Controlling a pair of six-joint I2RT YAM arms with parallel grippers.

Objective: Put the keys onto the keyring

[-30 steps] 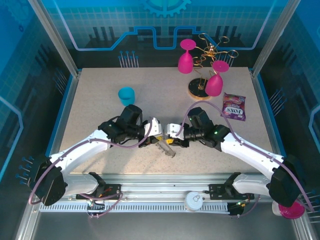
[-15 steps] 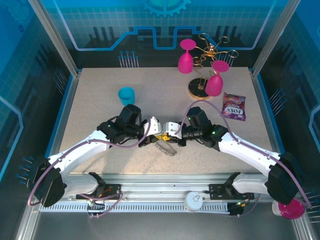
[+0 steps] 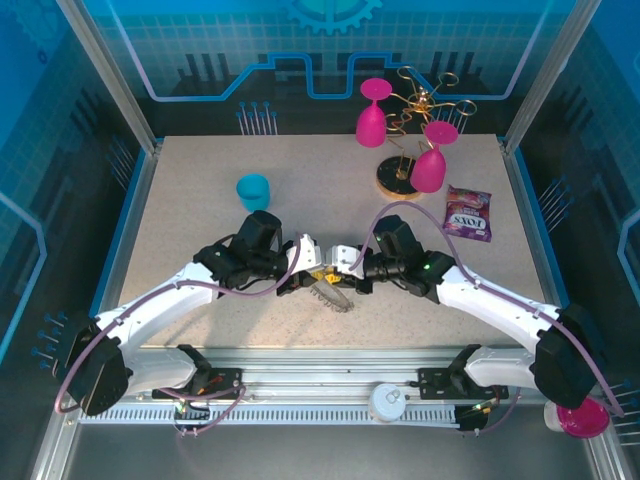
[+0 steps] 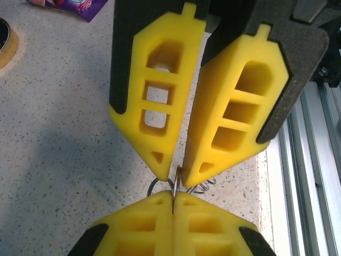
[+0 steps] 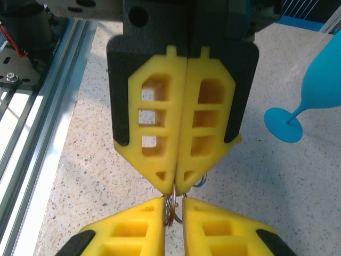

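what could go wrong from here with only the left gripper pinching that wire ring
1. The left gripper pinches the keyring with only its very tips, so the thin wire may slip out.
2. The two sets of tips nearly touch; pulling against each other could bend the wire or knock the fingers together.
3. The blue goblet stands near the left arm and might get bumped.

Speckled table (image 3: 200, 210): blue goblet (image 3: 254, 190), candy packet (image 3: 468, 213) (purple).

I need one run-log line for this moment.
left claw: shut on keyring | right claw: part open around keyring | claws tip to tip over table
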